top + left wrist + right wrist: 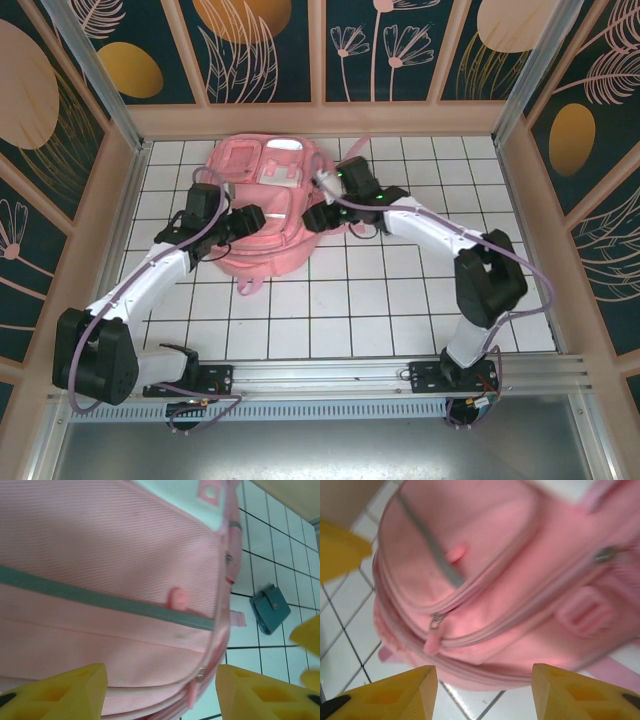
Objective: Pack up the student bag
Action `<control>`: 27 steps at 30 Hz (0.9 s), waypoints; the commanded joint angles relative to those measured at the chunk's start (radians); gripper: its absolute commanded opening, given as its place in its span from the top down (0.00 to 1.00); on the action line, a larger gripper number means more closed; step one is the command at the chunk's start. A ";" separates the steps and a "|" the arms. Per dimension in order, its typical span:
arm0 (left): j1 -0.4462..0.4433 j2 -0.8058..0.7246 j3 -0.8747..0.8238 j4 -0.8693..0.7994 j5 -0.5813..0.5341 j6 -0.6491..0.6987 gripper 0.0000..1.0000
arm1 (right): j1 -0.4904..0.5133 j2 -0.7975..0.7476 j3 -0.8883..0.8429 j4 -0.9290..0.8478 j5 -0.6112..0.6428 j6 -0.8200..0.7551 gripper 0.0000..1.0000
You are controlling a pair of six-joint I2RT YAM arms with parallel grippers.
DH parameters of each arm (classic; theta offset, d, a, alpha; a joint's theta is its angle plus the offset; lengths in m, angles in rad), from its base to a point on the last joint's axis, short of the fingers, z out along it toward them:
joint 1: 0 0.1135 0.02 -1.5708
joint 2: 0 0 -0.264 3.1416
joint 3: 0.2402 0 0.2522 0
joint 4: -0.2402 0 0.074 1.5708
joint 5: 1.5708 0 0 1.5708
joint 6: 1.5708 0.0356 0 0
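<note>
The overhead camera looks down from behind the near edge over the whole bench. Both wrist cameras sit close against the student bag, viewing its same face.

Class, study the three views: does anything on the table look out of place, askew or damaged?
One thing: a small teal wallet lies on the white tiles beside the student bag, outside it and tilted against the grid lines, which is odd for a packing job. The bag itself lies flat, and no spill or damage shows.
</note>
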 commanded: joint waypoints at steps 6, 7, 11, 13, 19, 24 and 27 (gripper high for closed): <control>-0.175 0.184 0.256 -0.174 -0.238 0.204 0.44 | -0.094 -0.038 -0.082 0.127 0.019 0.400 0.40; -0.198 0.217 0.290 -0.201 -0.277 0.222 0.45 | -0.101 -0.027 -0.085 0.137 0.007 0.430 0.40; -0.274 0.360 0.435 -0.328 -0.411 0.277 0.46 | -0.104 0.009 -0.094 0.185 -0.041 0.520 0.40; -0.296 0.421 0.493 -0.384 -0.462 0.287 0.47 | -0.105 0.017 -0.098 0.198 -0.039 0.547 0.40; -0.316 0.558 0.617 -0.510 -0.631 0.252 0.47 | -0.107 0.072 -0.100 0.215 -0.076 0.594 0.40; -0.316 0.545 0.605 -0.510 -0.634 0.251 0.50 | -0.092 0.103 -0.122 0.268 -0.140 0.636 0.41; -0.317 0.547 0.598 -0.498 -0.626 0.266 0.64 | -0.069 0.136 -0.103 0.284 -0.172 0.654 0.45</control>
